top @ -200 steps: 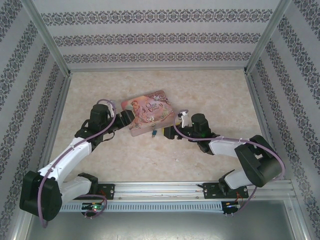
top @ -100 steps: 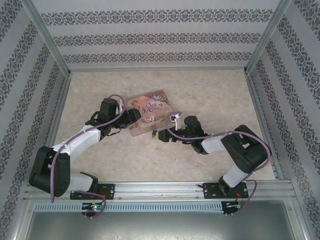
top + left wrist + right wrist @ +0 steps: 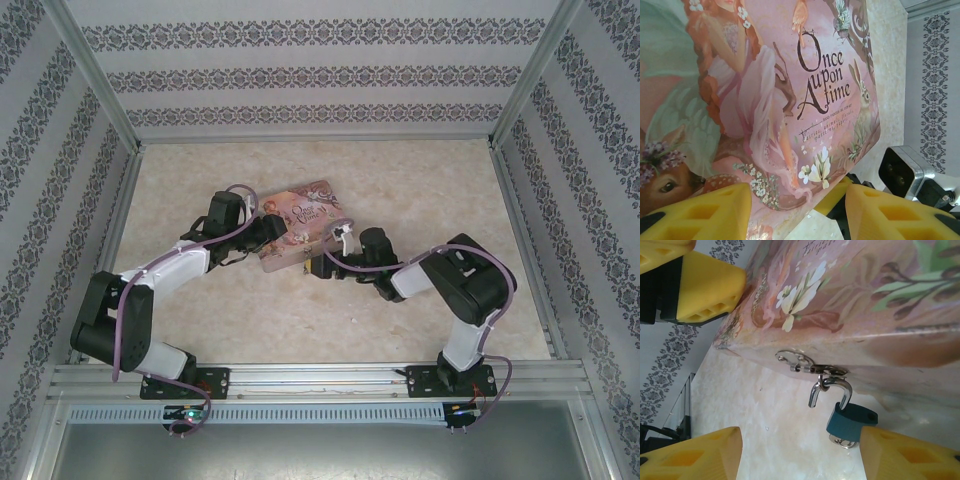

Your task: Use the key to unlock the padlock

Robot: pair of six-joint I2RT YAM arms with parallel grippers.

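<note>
Your right pincer, low over the counter, is released, straddling the padlock, while your left pincer, likewise released, faces the pink tin.

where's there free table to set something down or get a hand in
Free: the wide table strip between the pink tin and back wall, the patch between right arm and right wall, and the near strip before the rail. Crowded: the tin's near edge, where left gripper, right gripper and padlock bunch up.

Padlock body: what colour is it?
The padlock is dark teal; right wrist view shows it best.
</note>
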